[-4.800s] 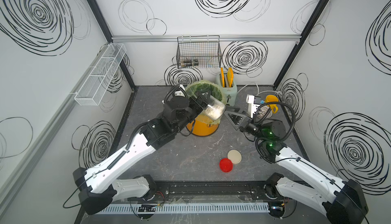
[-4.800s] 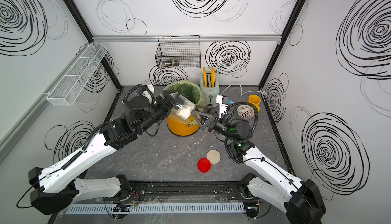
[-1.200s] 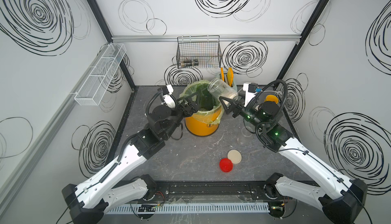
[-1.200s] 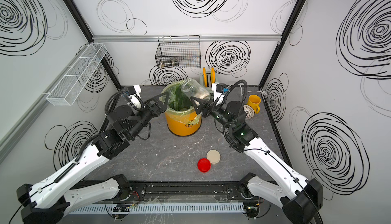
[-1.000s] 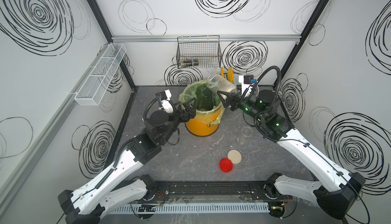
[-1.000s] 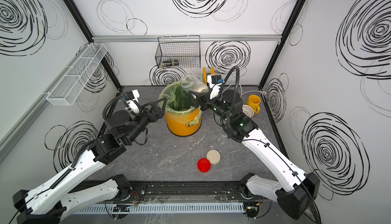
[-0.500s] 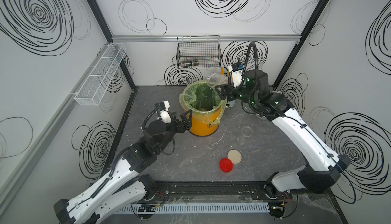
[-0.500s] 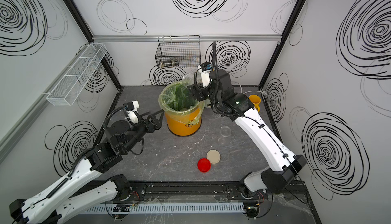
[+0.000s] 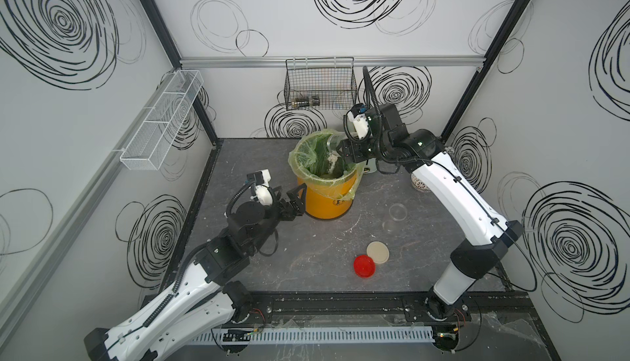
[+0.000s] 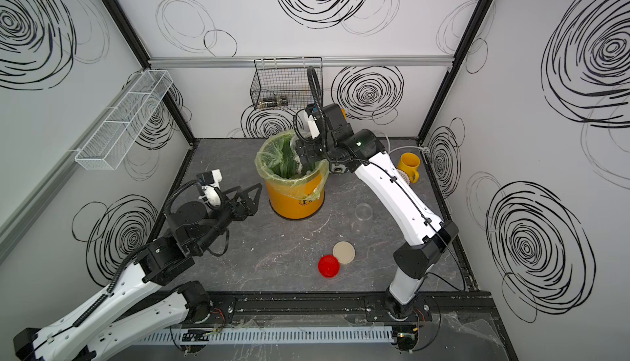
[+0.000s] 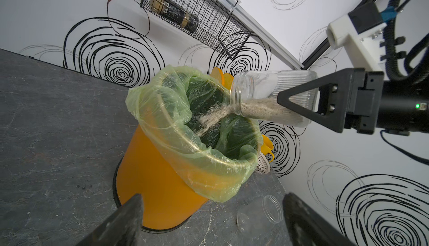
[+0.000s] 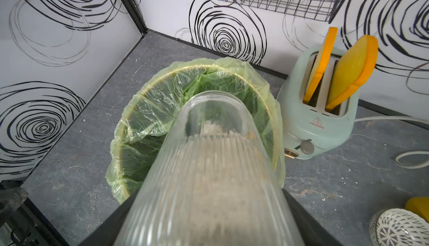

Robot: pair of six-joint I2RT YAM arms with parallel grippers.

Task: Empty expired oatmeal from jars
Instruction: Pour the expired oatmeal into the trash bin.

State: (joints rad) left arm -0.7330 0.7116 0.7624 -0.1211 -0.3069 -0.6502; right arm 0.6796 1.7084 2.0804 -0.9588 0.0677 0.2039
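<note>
My right gripper point(image 9: 344, 153) is shut on a clear ribbed jar point(image 11: 271, 94), which it holds tilted with its mouth over the orange bucket point(image 9: 325, 202) with the green liner. Pale oatmeal point(image 11: 213, 114) streams from the jar's mouth into the liner, and more lies along the jar's lower wall point(image 12: 209, 175). A second clear jar point(image 9: 397, 212) stands empty on the table to the right of the bucket. Its red lid point(image 9: 364, 266) and a cream lid point(image 9: 377, 253) rest near the table's front. My left gripper point(image 9: 295, 199) hangs open just left of the bucket, holding nothing.
A mint toaster point(image 12: 320, 121) with orange slices stands behind the bucket. A yellow mug point(image 10: 409, 165) and a white patterned cup point(image 12: 394, 228) sit at the back right. A black wire basket point(image 9: 320, 86) hangs on the back wall and a white rack point(image 9: 160, 121) on the left wall.
My right arm has swung the jar over the bucket, tipping it until oatmeal pours out. My left arm has drawn back down and to the left, still open.
</note>
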